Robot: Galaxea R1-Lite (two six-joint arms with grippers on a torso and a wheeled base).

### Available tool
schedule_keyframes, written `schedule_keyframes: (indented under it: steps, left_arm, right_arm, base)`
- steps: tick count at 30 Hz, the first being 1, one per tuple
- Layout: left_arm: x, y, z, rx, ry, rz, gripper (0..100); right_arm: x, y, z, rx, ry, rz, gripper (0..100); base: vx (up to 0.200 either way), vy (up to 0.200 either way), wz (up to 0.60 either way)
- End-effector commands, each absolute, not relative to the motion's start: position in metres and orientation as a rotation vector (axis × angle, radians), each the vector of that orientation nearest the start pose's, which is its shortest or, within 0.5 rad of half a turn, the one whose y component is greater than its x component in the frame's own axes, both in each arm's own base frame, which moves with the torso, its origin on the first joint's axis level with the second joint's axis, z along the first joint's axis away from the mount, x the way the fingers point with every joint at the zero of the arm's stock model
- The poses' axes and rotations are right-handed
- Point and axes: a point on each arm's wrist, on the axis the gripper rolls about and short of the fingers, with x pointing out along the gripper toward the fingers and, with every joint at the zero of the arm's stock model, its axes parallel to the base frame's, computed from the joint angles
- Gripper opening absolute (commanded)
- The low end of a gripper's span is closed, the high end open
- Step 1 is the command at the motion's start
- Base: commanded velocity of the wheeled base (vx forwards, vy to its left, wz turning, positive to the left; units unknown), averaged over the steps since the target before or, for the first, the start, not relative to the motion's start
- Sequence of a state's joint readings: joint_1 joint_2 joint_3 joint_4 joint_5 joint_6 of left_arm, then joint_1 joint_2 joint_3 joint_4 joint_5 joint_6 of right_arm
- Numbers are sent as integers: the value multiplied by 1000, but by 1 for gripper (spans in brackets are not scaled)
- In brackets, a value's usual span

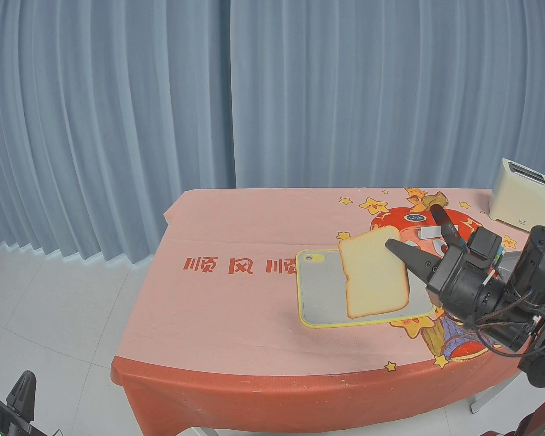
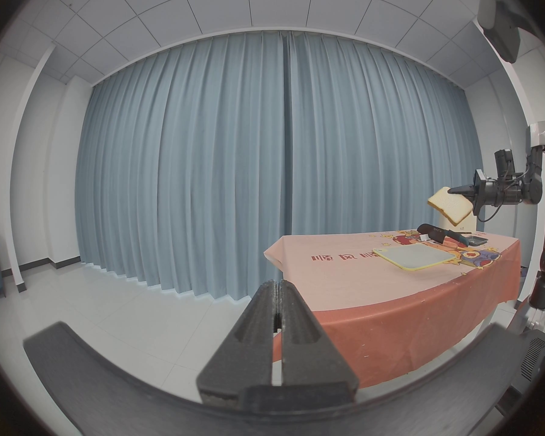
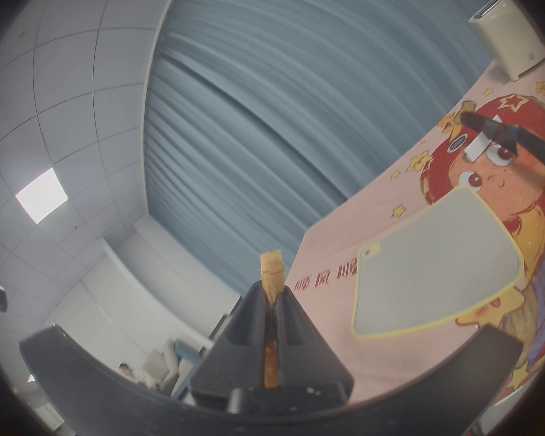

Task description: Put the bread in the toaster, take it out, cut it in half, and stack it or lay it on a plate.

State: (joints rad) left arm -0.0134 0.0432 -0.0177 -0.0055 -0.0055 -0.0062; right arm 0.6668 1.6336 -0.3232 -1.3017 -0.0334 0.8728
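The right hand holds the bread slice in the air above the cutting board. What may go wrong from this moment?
1. The right hand pinches the bread only at one edge, so the slice may tear or slip and drop onto the cutting board.
2. The knife lies between the cutting board and the toaster; a low carry toward the toaster might knock it.
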Motion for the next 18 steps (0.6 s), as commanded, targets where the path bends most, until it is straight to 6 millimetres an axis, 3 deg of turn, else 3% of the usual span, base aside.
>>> schedule_keyframes:
  steps: [1, 7, 13, 18]
  left_arm:
    - [-19, 0, 77, -6, 38, -18, 0]
    - [-19, 0, 77, -6, 38, -18, 0]
    - [-19, 0, 77, -6, 38, -11, 0]
    - [-19, 0, 77, -6, 38, -11, 0]
  right_arm:
    - [193, 176, 108, 818, 321, 510, 0]
    - [200, 189, 93, 833, 294, 457, 0]
    - [211, 190, 108, 990, 222, 413, 0]
    - [217, 184, 107, 1003, 213, 382, 0]
  base:
    - [0, 0, 0]
    - [0, 0, 0]
    - [0, 0, 0]
    - [0, 0, 0]
